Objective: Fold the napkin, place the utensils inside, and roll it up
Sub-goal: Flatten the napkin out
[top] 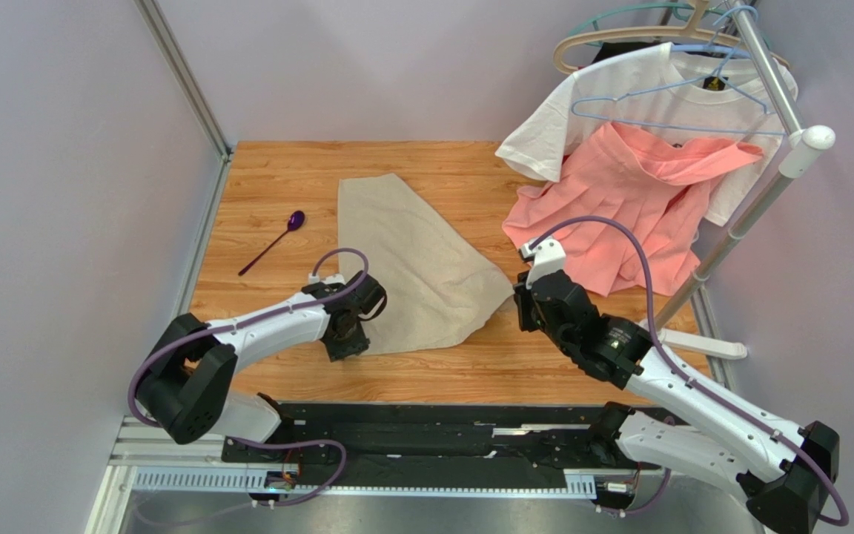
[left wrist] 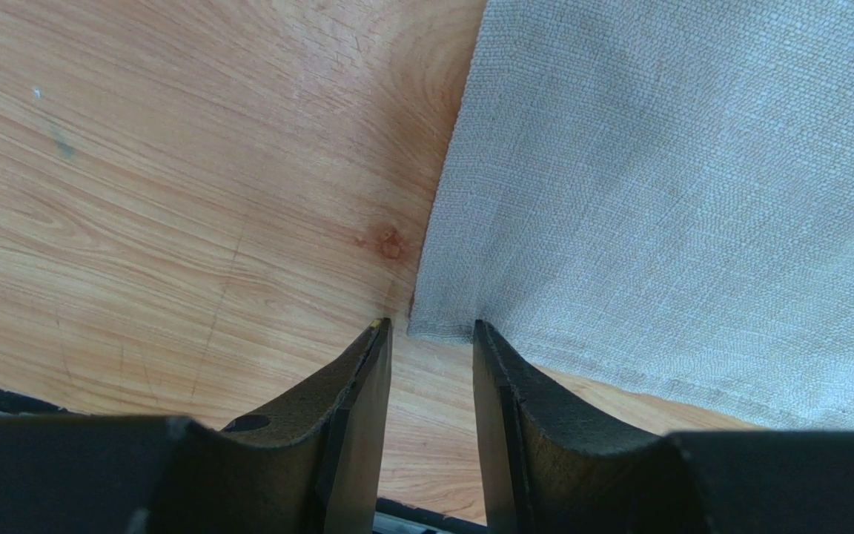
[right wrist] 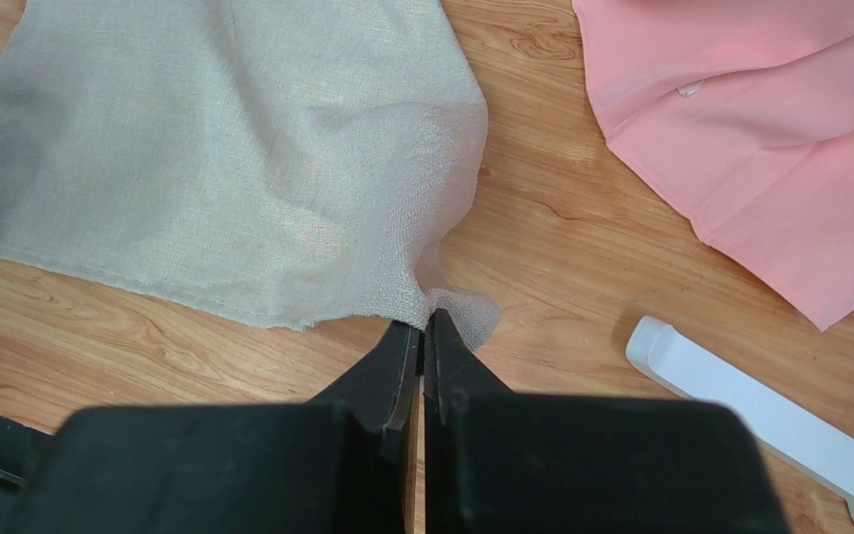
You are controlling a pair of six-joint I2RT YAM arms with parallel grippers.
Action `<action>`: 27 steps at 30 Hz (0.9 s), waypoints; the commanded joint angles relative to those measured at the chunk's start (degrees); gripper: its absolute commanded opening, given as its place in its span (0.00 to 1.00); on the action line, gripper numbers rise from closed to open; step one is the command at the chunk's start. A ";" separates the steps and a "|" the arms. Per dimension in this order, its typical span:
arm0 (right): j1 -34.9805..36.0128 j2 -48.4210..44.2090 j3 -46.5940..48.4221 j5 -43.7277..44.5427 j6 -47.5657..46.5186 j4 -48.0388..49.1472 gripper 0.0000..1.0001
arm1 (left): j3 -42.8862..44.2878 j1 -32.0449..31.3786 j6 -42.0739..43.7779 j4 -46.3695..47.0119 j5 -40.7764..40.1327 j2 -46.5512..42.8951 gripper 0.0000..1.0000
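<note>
**A:** Layout, big to small?

**B:** Wooden table (top: pixel 264 178). The napkin (top: pixel 420 267) lies rumpled on it, not square, its near edge slanting. A pink garment (top: pixel 621 211) lies to the napkin's right, apart from it. The fold is not yet made.

**A:** Arms?

**B:** The right gripper (right wrist: pixel 423 323) is at the napkin's near right corner. It is clenched, and a thin wisp of that corner looks pinched at the tips. The left gripper (left wrist: pixel 429 325) is at the near left corner with its jaws parted. The corner sits right at the gap and nothing is clamped.

**A:** Cutlery?

**B:** One purple spoon (top: pixel 272 245) lies left of the napkin, clear of it and untouched.

**A:** How to do this step well?

**B:** My judgement: push the left jaws further onto the corner so they get a full bite of cloth, not just the hem. Clamp before either arm lifts. The right hold looks shallow and may slip, so lift low and slowly. Carry both corners together toward the napkin's far edge, keeping the cloth taut between them. Keep off the garment.
</note>
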 commanded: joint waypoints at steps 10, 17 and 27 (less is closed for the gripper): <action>-0.17 -0.61 -0.51 -1.02 0.84 1.31 0.00 | -3.29 0.00 -1.95 2.45 -3.07 -6.43 0.44; -0.17 -0.61 -0.16 -1.64 0.93 1.22 0.00 | -2.76 0.26 -1.60 2.19 -3.24 -4.05 0.44; -0.17 -1.57 0.01 -1.64 1.28 0.87 0.00 | 1.20 0.79 1.21 -0.28 -3.07 1.58 0.38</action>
